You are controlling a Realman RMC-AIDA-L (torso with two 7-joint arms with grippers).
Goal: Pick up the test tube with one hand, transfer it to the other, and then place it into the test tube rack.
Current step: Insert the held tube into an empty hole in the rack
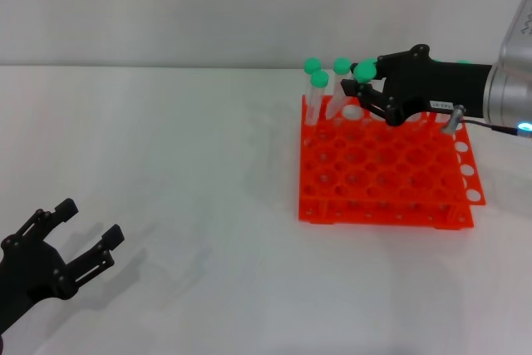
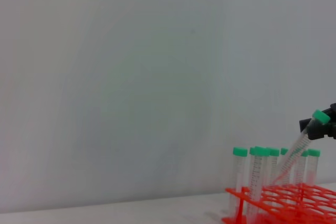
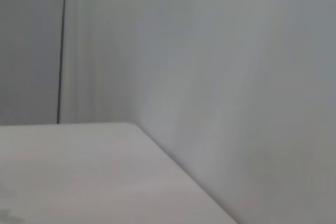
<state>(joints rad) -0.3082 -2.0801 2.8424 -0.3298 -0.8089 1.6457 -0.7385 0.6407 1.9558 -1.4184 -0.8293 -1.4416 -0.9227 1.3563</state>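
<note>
The orange test tube rack (image 1: 391, 180) stands on the white table right of centre; it also shows in the left wrist view (image 2: 294, 203). My right gripper (image 1: 362, 89) reaches in from the right over the rack's back left corner. It is shut on the green-capped test tube (image 1: 363, 71), just below the cap. The tube (image 2: 297, 150) hangs tilted, with its tip down at the rack's holes. My left gripper (image 1: 89, 224) is open and empty, low over the table at the front left. The right wrist view shows only table and wall.
Three other green-capped tubes (image 1: 318, 82) stand upright in the rack's back left holes, close beside the held tube; several show in the left wrist view (image 2: 258, 174). A silver stub (image 1: 453, 119) on the right arm hangs over the rack's back right.
</note>
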